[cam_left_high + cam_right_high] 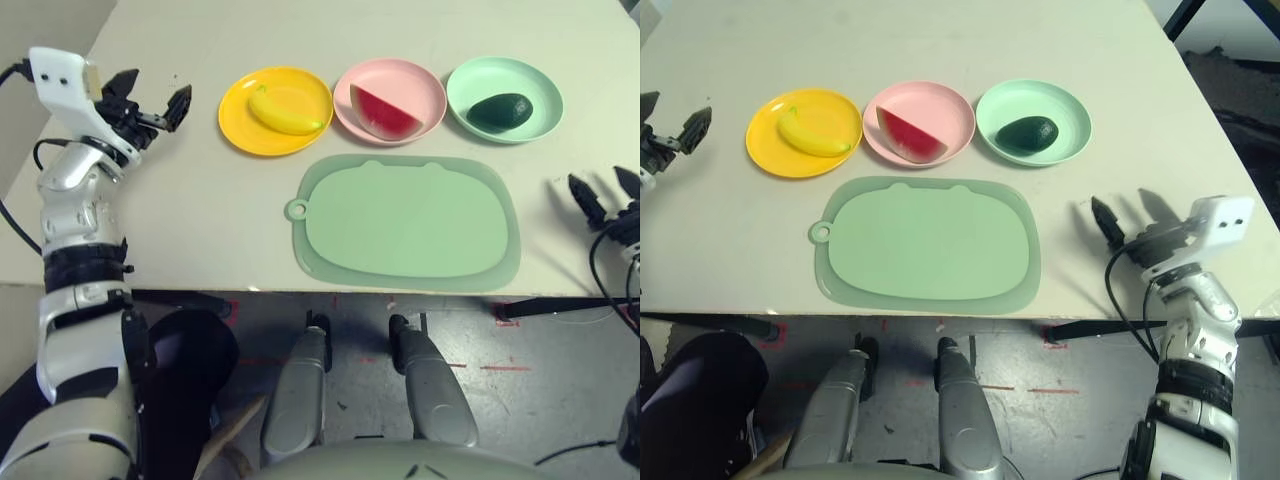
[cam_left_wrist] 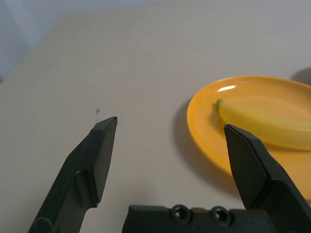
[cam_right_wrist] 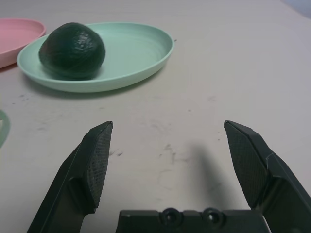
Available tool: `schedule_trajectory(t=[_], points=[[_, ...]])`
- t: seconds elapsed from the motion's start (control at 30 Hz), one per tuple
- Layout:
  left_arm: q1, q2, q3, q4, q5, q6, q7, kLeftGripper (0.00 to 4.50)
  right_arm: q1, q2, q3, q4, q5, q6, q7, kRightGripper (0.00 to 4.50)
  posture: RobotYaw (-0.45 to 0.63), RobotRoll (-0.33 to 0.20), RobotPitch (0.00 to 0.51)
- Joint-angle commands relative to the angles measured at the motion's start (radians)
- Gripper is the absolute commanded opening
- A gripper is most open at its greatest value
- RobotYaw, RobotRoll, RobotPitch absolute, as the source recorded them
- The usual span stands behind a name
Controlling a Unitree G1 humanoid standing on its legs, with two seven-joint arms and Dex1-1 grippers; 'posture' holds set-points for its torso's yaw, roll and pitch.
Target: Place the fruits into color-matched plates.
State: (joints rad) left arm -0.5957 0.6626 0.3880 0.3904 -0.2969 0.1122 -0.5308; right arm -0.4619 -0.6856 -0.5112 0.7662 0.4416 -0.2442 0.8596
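Resting in matching plates, banana (image 1: 286, 113), watermelon (image 1: 382, 113) and avocado (image 1: 499, 110) lie apart from both grippers' released, empty fingers (image 2: 99, 155).

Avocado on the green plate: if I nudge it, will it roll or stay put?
The avocado looks rounded and egg-like, so a nudge would probably rock or roll it. The green plate has a raised rim that would likely stop it. Its bumpy matte skin suggests a fair grip.
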Motion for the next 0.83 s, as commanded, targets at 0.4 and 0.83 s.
schedule_trajectory(t=[0.4,0.83], points=[[0.279,-0.117,0.066,-0.334,-0.083,0.168,0.185,4.48,-0.162,-0.081,-0.022,0.340,-0.011,-0.092,-0.031,4.50,-0.02,0.000,0.409],[0.286,-0.134,0.049,-0.343,-0.078,0.151,0.204,4.48,-0.204,-0.090,-0.015,0.383,-0.025,-0.098,-0.032,4.50,-0.02,0.000,0.410]])
